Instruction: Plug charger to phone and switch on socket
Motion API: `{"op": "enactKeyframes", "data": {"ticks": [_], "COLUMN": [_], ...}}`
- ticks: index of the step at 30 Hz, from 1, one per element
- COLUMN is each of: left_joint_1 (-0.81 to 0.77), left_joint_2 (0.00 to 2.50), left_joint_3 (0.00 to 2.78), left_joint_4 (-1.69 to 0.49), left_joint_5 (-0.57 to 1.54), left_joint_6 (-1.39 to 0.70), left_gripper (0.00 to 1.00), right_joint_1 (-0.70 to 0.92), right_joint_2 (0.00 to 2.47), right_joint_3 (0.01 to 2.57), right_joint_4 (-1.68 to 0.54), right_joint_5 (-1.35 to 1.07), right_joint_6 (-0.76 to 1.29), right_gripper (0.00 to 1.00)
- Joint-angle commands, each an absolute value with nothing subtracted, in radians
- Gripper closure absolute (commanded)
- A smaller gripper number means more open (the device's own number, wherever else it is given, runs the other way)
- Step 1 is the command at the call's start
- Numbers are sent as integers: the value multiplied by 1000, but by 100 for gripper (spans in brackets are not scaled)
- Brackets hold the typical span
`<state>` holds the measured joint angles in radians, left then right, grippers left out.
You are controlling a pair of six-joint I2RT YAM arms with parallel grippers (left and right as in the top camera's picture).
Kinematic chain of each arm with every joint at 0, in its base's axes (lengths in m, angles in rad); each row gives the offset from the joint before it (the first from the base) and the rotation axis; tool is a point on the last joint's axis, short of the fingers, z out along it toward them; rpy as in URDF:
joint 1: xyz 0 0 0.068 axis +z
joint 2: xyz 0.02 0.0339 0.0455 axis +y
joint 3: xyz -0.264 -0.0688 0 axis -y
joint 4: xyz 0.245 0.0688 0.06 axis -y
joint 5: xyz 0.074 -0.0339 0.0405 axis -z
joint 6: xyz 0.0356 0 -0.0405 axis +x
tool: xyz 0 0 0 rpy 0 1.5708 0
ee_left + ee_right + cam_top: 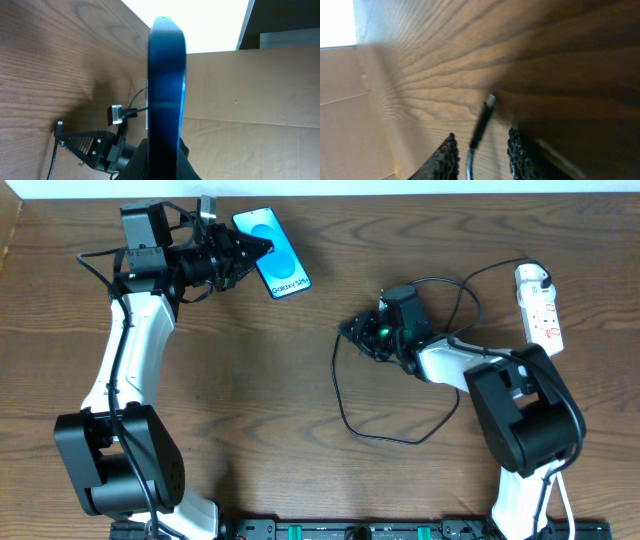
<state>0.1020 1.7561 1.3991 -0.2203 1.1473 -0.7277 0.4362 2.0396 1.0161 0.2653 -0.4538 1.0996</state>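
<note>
The phone point(273, 252) has a glowing cyan screen and white text at its lower end. It sits at the back left with one long edge in my left gripper point(252, 253), which is shut on it. In the left wrist view the phone point(166, 75) shows edge-on, rising from the jaws point(156, 162). The charger's thin black cable point(345, 405) loops over the middle of the table. My right gripper point(358, 330) is open, low over the table. The connector tip point(491, 99) and cable lie between its fingers point(482, 140) without touching them. The white socket strip point(540, 308) lies at the far right with a white plug head point(530, 277) on its far end.
The black cable arcs from the strip's far end under the right arm point(470, 365) and loops towards the front of the table. The brown cardboard wall point(250, 90) stands beyond the table's far edge. The right gripper also shows in the left wrist view point(92, 145).
</note>
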Motion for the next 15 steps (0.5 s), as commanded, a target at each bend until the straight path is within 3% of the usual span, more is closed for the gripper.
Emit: {"op": "enactKeyframes", "data": {"ticks": [1,4,7,12,15], "left_joint_1": [104,104,104,104,104], "left_joint_2": [1742,1744,1744,1744,1744], "left_joint_3": [1417,1417,1417,1417,1417], "left_joint_4": [-228,-229,-231,-231,-232], "left_joint_5": [1177,1178,1178,1178,1179], "left_joint_6": [-707,-707,-707,-707,-709], "left_gripper": [93,93,93,93,93], "right_joint_1": [451,462,466,441,404], "right_joint_2": [2111,2152,2160,2160,2153], "right_joint_3": [1021,1021,1021,1021,1021], "right_joint_4": [323,377,382,400,484], "right_joint_5": [-512,-537,-538,-603,-701], "right_joint_6": [1181,1212,1211,1190,1137], "right_gripper": [68,69,76,99,99]}}
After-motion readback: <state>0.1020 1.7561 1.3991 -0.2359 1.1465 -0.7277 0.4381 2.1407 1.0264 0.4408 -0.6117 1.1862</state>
